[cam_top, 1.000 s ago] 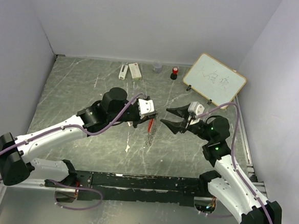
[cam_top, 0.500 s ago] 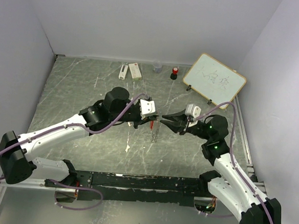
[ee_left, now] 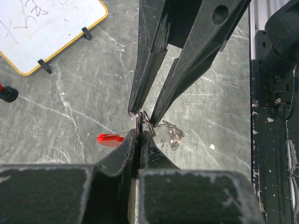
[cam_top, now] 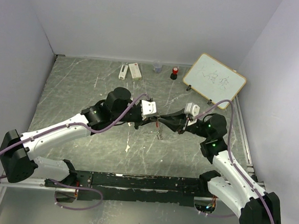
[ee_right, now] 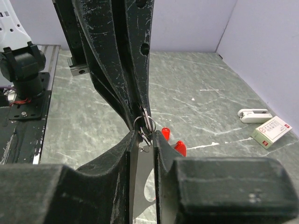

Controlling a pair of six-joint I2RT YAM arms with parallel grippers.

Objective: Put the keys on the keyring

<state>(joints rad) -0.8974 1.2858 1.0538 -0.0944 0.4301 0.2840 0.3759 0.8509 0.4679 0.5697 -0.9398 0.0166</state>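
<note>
The right gripper [ee_left: 142, 114] has swung in, jaws still part open around the keyring [ee_right: 145, 124] clamped in the jaws of the left gripper [ee_left: 138, 141].

Grey marbled tabletop [cam_top: 74, 94], pale veins. Along far edge, left to right: white stapler-like clip [cam_top: 123, 71]; white box with red stripe [cam_top: 135, 71] just beside it; small clear cup [cam_top: 157, 67]; black cylinder with red cap [cam_top: 175, 73], upright. Far right: whiteboard [cam_top: 215, 79], yellowish frame, set askew, faint scribble, black clips on near edge. Pale lilac walls [cam_top: 145, 24] on three sides.
</note>
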